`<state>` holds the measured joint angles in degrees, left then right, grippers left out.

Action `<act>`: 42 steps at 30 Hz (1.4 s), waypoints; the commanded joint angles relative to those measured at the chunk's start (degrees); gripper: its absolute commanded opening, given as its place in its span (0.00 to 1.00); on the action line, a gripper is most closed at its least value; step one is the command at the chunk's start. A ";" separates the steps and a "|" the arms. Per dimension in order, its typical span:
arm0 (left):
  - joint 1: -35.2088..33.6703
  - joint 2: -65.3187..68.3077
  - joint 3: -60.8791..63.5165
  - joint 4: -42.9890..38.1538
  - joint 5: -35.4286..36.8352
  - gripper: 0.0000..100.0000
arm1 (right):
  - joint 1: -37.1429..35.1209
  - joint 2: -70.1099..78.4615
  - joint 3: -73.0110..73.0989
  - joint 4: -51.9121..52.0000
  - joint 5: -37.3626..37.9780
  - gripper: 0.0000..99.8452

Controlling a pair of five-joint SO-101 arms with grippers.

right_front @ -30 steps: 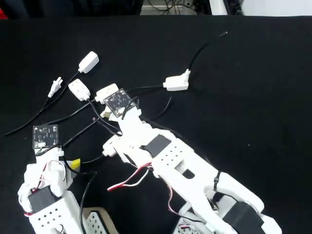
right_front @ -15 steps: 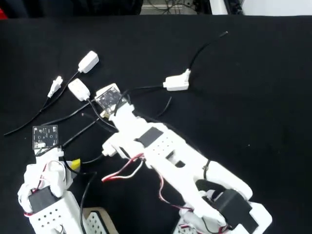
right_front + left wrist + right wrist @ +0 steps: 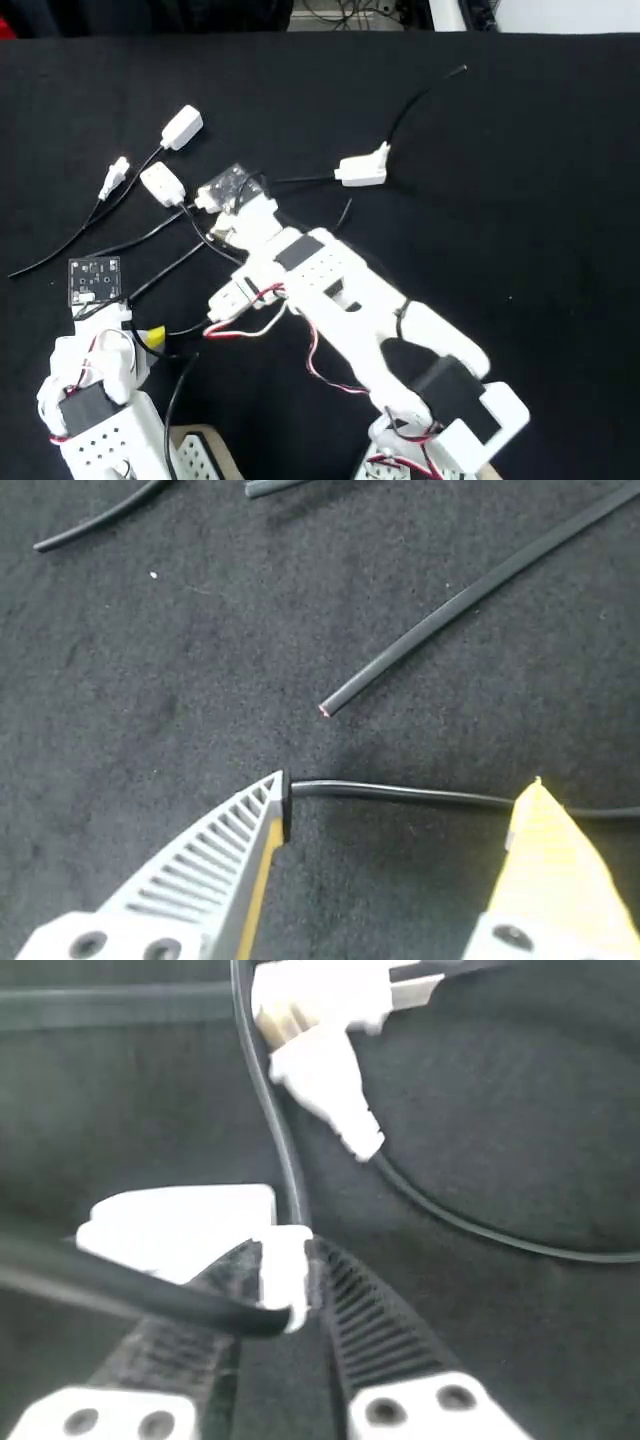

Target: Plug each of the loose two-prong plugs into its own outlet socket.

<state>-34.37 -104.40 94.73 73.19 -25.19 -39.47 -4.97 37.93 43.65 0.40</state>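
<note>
Between the black fingers of the right gripper point(image 3: 285, 1252) we see a small white plug point(image 3: 284, 1290) pinched tight, with its black cable point(image 3: 262, 1090) running away from the fingertips. Just beside that grip lies a flat white block point(image 3: 180, 1222), and farther off a longer white piece point(image 3: 322, 1080) trails a thin lead from its end. From above, the right arm point(image 3: 340, 300) stretches from the near edge across the middle of the black table point(image 3: 520, 150). Its tip lies among the white parts on the left. There we find a two-prong plug point(image 3: 113, 178) lying loose on its cord and a rounded adapter point(image 3: 181, 127) behind it. An angled plug point(image 3: 363, 168) lies apart towards the centre. The left gripper point(image 3: 408, 788) hangs spread wide just over the cloth. A thin cable point(image 3: 400, 793) runs across the gap and touches the tip of the pale finger point(image 3: 262, 810). A second cable's cut end point(image 3: 326, 710) lies near it. The left arm point(image 3: 95, 400) sits at the near left corner.
</note>
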 commanded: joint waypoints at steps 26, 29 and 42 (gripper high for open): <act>-0.48 -0.09 -0.13 -1.49 -0.18 0.34 | -4.13 -6.81 -2.33 2.55 -2.20 0.01; -0.48 -0.09 -0.13 -1.49 -0.18 0.34 | -4.04 -6.81 -1.89 2.29 -2.29 0.01; -0.57 -0.09 -0.13 -1.49 -0.18 0.34 | -3.87 -6.81 1.01 -1.67 -2.20 0.01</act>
<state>-34.37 -104.40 94.90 73.19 -25.27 -42.90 -9.80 39.25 43.03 -1.45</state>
